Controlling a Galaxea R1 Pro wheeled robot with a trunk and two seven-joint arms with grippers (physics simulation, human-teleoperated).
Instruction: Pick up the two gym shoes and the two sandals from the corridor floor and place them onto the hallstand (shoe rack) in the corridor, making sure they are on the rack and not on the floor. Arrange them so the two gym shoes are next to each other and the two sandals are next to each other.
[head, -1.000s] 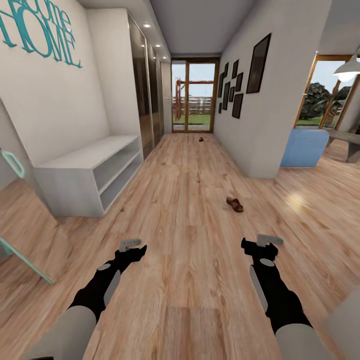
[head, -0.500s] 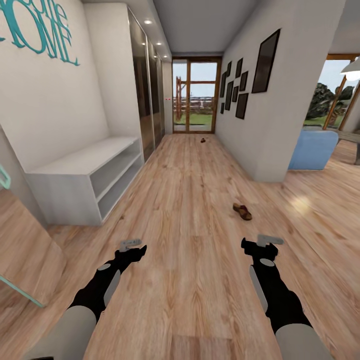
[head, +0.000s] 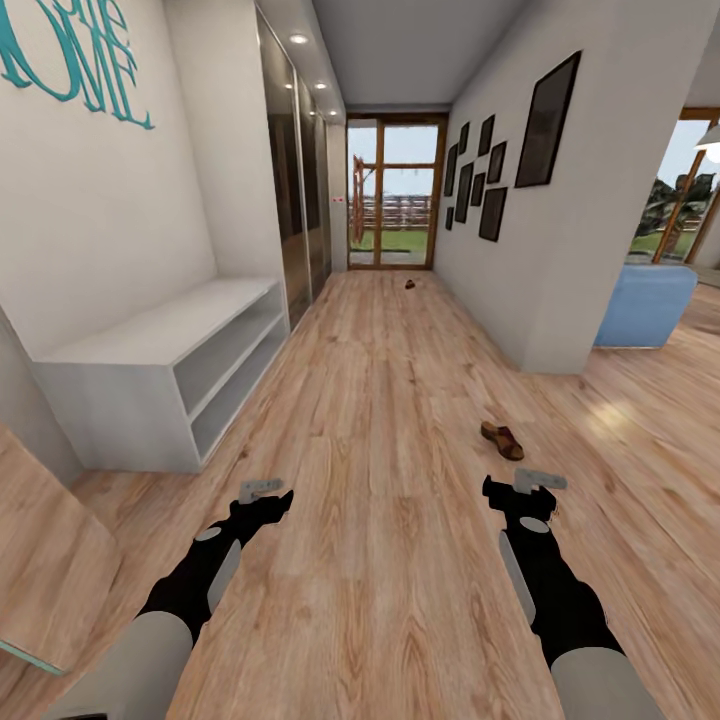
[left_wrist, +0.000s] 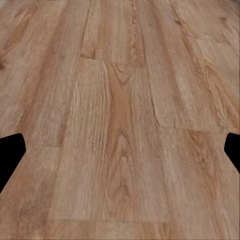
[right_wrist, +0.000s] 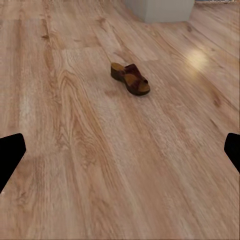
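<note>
The head view takes in a far sandal (head: 409, 284) by the glass door (head: 396, 192). The right wrist view shows the near sandal (right_wrist: 130, 78)'s dark strap, and both grippers' fingers (right_wrist: 11, 154) (left_wrist: 11, 151) spread, empty.

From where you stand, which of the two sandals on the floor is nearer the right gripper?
The sandal lying just ahead of the right gripper is nearer. The other sandal is a small dark shape far down the corridor near the glass door.

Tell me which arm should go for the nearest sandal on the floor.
Right. The near sandal lies on the corridor floor just ahead of the right end effector and sits in the right wrist view; the left end effector, also open and empty, is well off to the other side.
</note>
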